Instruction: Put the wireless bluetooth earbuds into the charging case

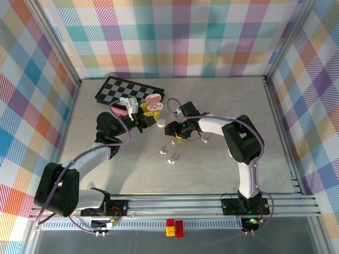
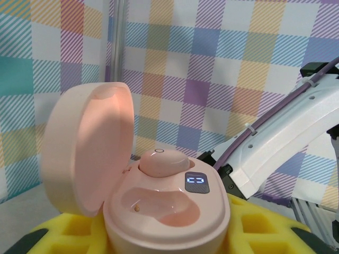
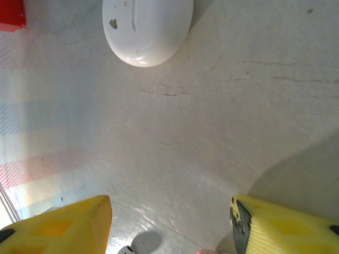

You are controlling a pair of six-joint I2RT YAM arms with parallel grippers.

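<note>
A pink charging case (image 2: 167,209) stands open, lid (image 2: 87,145) tipped back to the left, with my left gripper (image 2: 169,238) shut on its base between yellow foam pads (image 2: 267,230). One pink earbud (image 2: 162,161) sits in the far socket; the near socket (image 2: 159,203) is bare and a small display (image 2: 196,182) glows. From above, that case (image 1: 153,101) is at the back centre. My right gripper (image 3: 169,227) hangs open over bare table, with a white earbud (image 3: 125,250) and a pink one (image 3: 207,252) at the frame's bottom edge. Two more earbuds (image 1: 163,152) (image 1: 170,161) lie nearer the front.
A closed white case (image 3: 145,32) lies on the table beyond the right fingers, and shows from above as the white case (image 1: 161,123) between the two grippers. A folded chessboard (image 1: 127,90) rests at the back left. The right arm's white link (image 2: 286,145) is well to the right of the pink case.
</note>
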